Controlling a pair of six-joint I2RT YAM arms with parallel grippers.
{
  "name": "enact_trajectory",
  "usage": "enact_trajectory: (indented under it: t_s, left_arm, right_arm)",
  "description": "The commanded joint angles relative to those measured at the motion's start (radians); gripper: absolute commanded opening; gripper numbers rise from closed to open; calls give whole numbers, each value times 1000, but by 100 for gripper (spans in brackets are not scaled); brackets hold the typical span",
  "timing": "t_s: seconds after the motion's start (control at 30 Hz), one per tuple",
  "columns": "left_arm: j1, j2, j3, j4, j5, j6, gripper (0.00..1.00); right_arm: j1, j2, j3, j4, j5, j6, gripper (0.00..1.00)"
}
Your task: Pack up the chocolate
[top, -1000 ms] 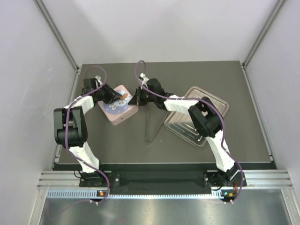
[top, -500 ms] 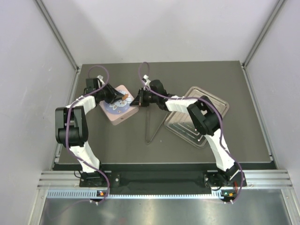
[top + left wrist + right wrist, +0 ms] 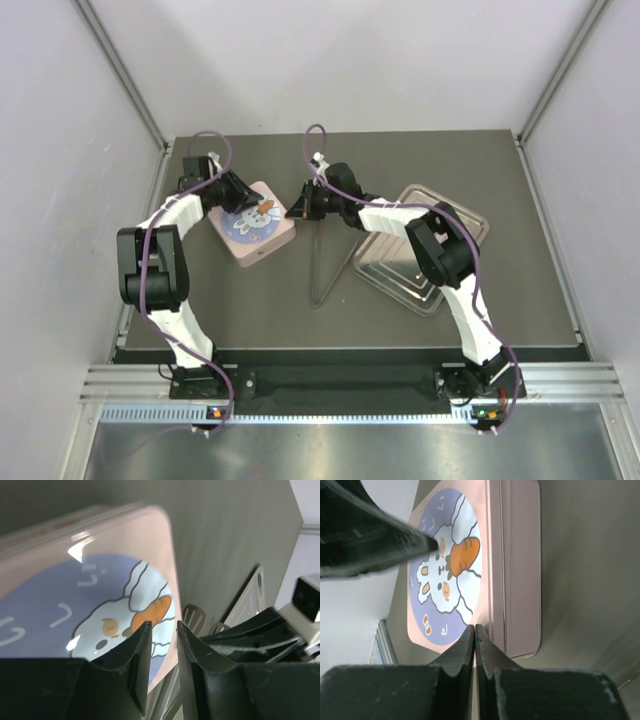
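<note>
- Both arms have shifted toward the far edge.
- Left gripper (image 3: 164, 626): slightly parted, empty, over tin (image 3: 262, 238).
- Right gripper (image 3: 474, 628): pressed together beside tin.
- Tin closed; no chocolate visible.

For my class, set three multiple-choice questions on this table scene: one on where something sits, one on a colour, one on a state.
1. Where does the metal tray lie?
A) to the right of the tin
B) on top of the tin
C) to the left of the tin

2. What colour is the tin?
A) green
B) pink
C) black

3. How is the right gripper?
A) wide open
B) shut on a spoon
C) shut and empty

Answers:
1 A, the top view shows the tray apart from the tin, to its right.
2 B, both wrist views show it pink.
3 C, its jaws meet with nothing between them.
</note>
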State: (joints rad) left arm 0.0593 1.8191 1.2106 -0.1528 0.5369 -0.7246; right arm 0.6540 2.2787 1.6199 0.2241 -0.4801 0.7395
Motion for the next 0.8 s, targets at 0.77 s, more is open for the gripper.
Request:
enact_trajectory:
  t_s: [0.77]
  left_arm:
    - [37, 95, 133, -246, -479, 143, 0]
  right_arm:
    - [-2, 486, 629, 0, -65, 195, 0]
